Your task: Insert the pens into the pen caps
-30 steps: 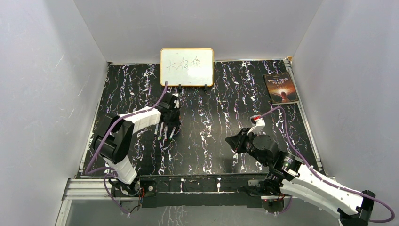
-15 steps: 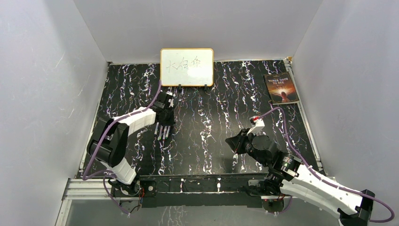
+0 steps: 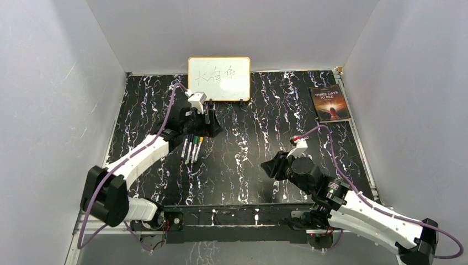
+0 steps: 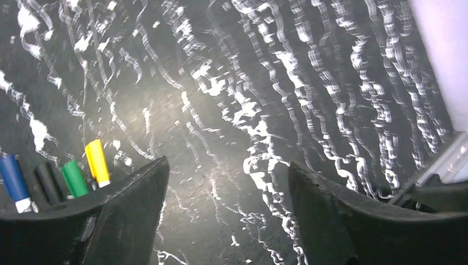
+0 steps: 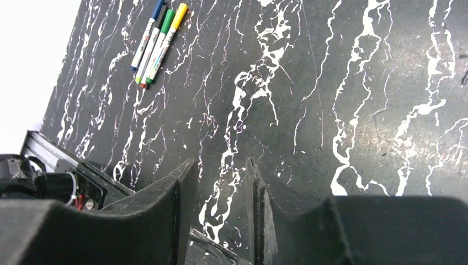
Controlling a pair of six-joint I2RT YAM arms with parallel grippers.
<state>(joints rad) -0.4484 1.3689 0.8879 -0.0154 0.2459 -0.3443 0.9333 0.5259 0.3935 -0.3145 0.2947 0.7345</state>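
Pens: four, side by side on bench, left of centre.
Caps: blue, black, green, yellow; fitted on pens.
Left pincer: wide, empty, just beside caps.
Right pincer: narrow gap, empty, well apart from pens.

Surface: black, with white and faint purple marble-like streaks running from near to far.
Whiteboard: small, with rounded corners and a yellowish frame. It stands upright at the far edge of the surface, about mid-width, on small dark feet. It carries dark handwritten marks that are not legible.
Book: lies flat near the far right corner of the surface. The cover is dark with an orange glow and light title lettering.
Walls: plain pale grey panels at left, back and right.
Rail: silver metal profile along the near edge, seen at lower left.
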